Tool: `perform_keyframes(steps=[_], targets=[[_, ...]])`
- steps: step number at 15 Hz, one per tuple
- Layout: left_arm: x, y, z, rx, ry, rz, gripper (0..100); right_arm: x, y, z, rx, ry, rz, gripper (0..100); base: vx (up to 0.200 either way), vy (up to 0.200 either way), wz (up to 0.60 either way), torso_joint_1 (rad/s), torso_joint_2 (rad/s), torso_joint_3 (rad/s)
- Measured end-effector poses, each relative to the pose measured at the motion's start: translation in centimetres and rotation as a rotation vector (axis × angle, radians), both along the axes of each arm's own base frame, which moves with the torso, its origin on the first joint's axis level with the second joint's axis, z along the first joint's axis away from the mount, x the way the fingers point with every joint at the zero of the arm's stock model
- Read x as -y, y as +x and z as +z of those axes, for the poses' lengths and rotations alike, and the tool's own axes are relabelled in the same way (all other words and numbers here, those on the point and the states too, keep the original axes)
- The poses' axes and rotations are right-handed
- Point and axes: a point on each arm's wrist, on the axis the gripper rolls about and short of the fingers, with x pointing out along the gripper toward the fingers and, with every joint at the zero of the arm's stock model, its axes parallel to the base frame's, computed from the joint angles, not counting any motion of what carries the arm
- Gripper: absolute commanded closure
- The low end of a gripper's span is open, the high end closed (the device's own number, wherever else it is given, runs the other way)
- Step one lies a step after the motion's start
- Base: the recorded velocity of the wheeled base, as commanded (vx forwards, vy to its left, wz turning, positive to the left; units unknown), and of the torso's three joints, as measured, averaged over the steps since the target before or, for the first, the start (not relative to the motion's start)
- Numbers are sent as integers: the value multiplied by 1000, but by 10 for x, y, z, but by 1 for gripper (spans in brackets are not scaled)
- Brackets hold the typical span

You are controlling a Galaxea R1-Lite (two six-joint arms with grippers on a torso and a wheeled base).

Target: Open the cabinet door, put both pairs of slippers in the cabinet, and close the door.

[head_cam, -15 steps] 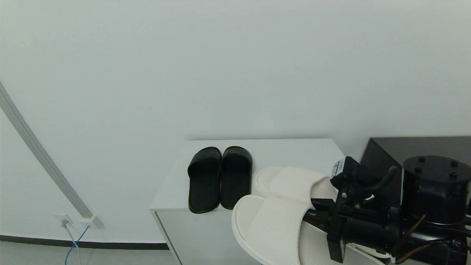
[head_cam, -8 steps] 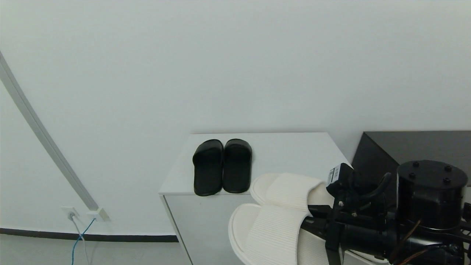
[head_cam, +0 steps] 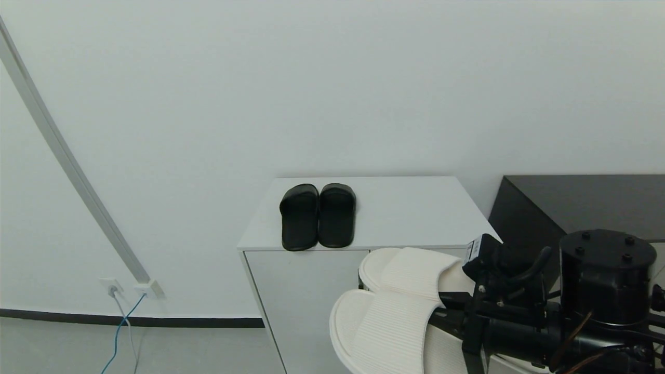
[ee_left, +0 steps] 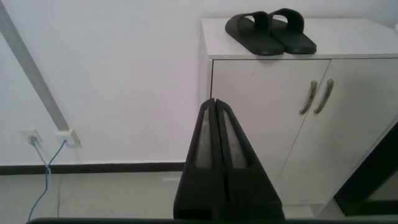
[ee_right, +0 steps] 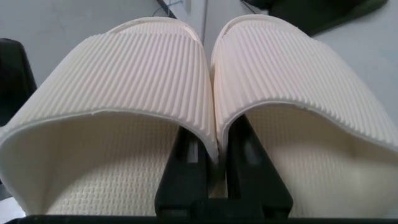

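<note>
1. White slippers (head_cam: 397, 306): heels hidden behind the right arm (head_cam: 519, 332), and the near one runs off the frame. They hang in front of the cabinet (head_cam: 306, 291), below its top.
2. Right gripper (ee_right: 214, 152) pinches both slippers together, one finger inside each strap.
3. Left gripper (ee_left: 215, 118) is pressed tight on nothing and faces the cabinet front.
4. Count: two black slippers (head_cam: 318, 215) side by side at the cabinet top's front edge, two white ones, two doors (ee_left: 261, 118) both closed, two handles (ee_left: 316, 96).

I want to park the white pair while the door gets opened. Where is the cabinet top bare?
For the white slippers, the cabinet top is bare right of the black slippers, out to the edge beside the dark unit, plus a narrow strip behind them by the wall. The left front is crowded: the slippers sit at the front edge.
</note>
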Motion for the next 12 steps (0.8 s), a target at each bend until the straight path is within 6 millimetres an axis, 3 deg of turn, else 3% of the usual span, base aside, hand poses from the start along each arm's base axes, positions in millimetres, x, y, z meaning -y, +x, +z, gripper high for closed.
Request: perform_keyframes(steps=[7, 8, 12], targets=[[0, 0, 0, 0, 0, -1, 100, 2, -4, -1, 3, 9, 5, 100, 0, 0, 0, 0, 0, 0], [0, 0, 0, 0, -5, -1, 0, 2, -4, -1, 3, 8, 6, 100, 0, 0, 0, 0, 0, 0], [0, 0, 0, 0, -9, 0, 0, 2, -5, -2, 2, 6, 9, 100, 0, 0, 0, -45, 104, 61]])
